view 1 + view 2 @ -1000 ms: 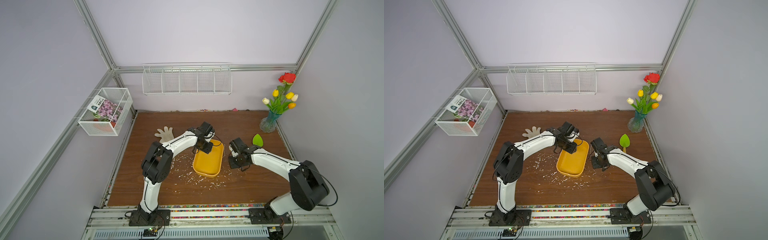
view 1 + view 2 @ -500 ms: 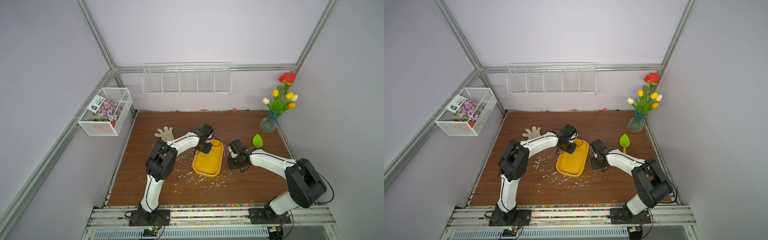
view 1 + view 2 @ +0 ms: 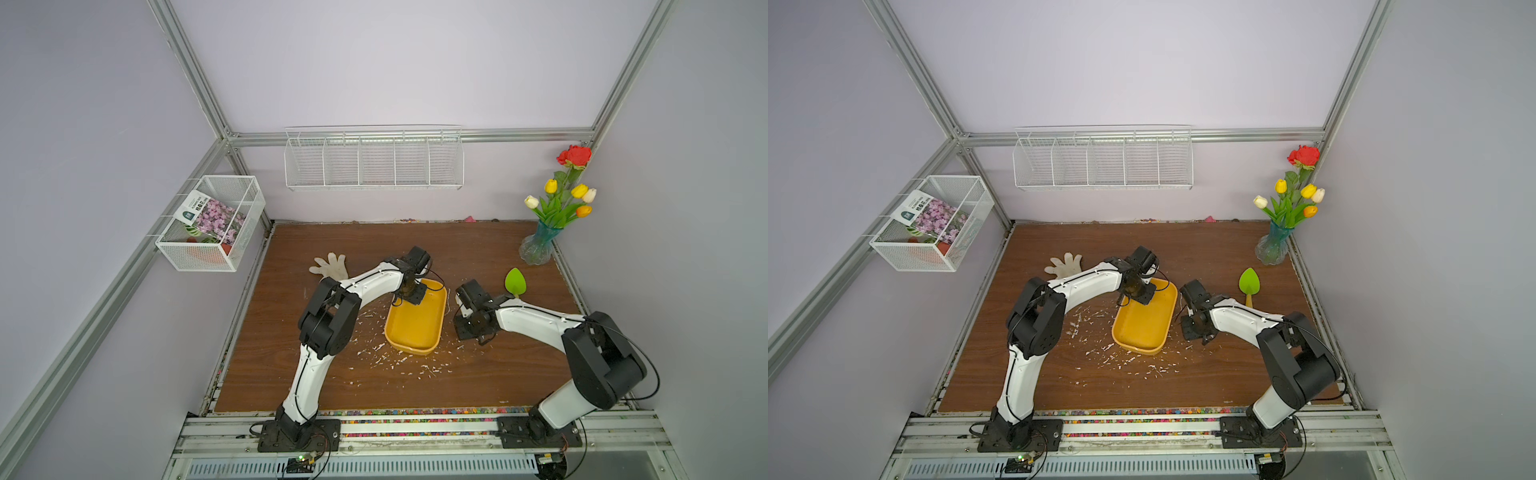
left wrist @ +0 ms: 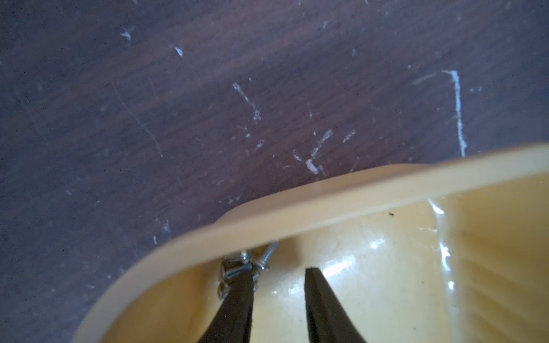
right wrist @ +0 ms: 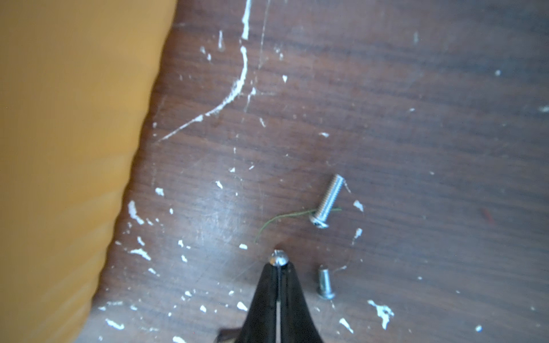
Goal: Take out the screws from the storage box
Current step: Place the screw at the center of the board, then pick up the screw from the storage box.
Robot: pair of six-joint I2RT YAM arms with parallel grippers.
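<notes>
The yellow storage box [image 3: 415, 328] [image 3: 1144, 328] lies mid-table. My left gripper [image 4: 277, 271] [image 3: 409, 293] reaches down into its far end and is open, with nothing between its fingers. A small cluster of silvery screws [image 4: 261, 259] sits in the box's corner under the rim [image 4: 326, 202]; one fingertip [image 4: 242, 285] overlaps it. My right gripper [image 5: 277, 267] [image 3: 461, 330] is low over the wood just right of the box [image 5: 59, 148], shut on a screw whose round head [image 5: 277, 257] sticks out at the tips. Two loose screws [image 5: 326, 202] [image 5: 325, 282] lie on the table beside it.
White debris flecks [image 3: 382, 347] litter the wood around the box. A white glove [image 3: 330, 266] lies at the back left, a green leaf-shaped scoop [image 3: 515, 281] and a flower vase [image 3: 538, 249] at the right. Wire baskets [image 3: 374, 160] [image 3: 210, 222] hang on the walls.
The left arm's elbow has shifted a little to the right while its gripper stays in the box's far end, and its jaws have narrowed. The right arm has barely moved.
</notes>
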